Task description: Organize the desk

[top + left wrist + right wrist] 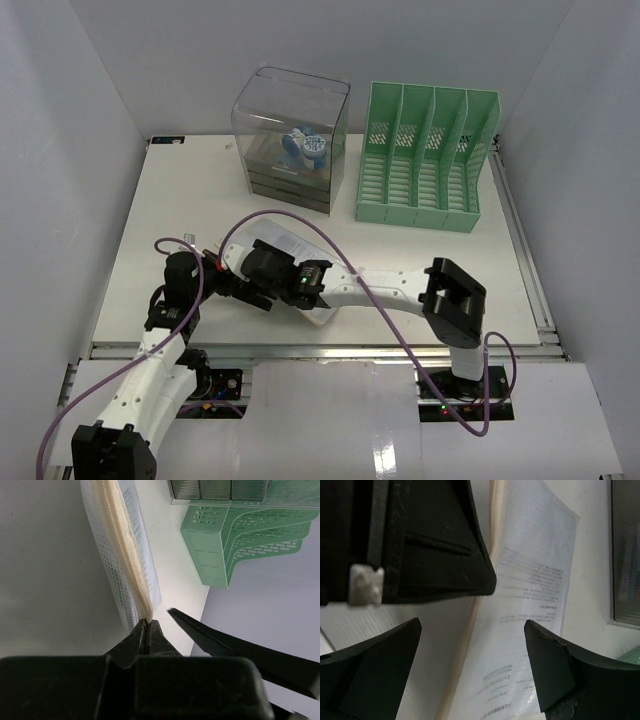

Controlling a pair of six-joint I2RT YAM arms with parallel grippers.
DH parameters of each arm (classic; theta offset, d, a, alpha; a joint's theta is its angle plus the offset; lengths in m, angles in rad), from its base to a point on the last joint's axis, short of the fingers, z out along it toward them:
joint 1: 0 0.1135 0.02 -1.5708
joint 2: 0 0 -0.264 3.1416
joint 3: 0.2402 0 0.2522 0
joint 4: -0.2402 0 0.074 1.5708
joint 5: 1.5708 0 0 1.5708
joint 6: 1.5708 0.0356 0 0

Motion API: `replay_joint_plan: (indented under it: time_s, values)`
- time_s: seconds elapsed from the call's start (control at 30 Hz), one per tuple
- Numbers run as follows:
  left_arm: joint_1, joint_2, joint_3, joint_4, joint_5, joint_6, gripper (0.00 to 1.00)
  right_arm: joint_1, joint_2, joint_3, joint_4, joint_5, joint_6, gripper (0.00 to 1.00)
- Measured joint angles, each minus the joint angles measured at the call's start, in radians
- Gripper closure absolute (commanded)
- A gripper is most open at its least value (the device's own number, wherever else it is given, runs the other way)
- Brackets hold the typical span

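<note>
The desk (150,200) is lying flat under both arms, with the green file rack (420,150) and the clear drawer box (290,140) standing at its far edge. Near its left middle, the left gripper (147,624) is pinching fully closed on the cream zip edge of a mesh document pouch (122,555), which seems to be tipping up on that edge. The right gripper (472,630) is hovering over it with its jaws wide apart, one on either side of the pouch and gripping nothing. I'd say it is lining up a second hold. It should close on the stiff zip edge, clear of the left fingertips, and be holding firmly before the left lets go. The pouch looks floppy and slick, so a bite on the thin middle would probably let it sag or slide.
</note>
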Motion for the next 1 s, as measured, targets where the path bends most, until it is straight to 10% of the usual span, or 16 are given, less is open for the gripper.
replay_joint_plan:
  time_s: [0.1, 0.77, 0.9, 1.0]
  values:
    - [-0.001, -0.004, 0.000, 0.000, 0.001, -0.001, 1.00, 0.008, 0.056, 0.013, -0.022, 0.048, 0.013, 0.01]
    - [-0.014, -0.022, 0.000, -0.021, 0.022, 0.006, 0.99, -0.001, -0.005, -0.138, 0.063, 0.104, 0.004, 0.91]
    - [-0.020, -0.032, 0.008, -0.018, 0.036, 0.007, 0.29, -0.005, -0.038, -0.160, 0.064, 0.069, -0.011, 0.92]
    - [-0.018, -0.050, 0.034, -0.016, 0.034, 0.032, 0.11, -0.027, -0.096, -0.181, 0.051, -0.005, -0.029, 0.92]
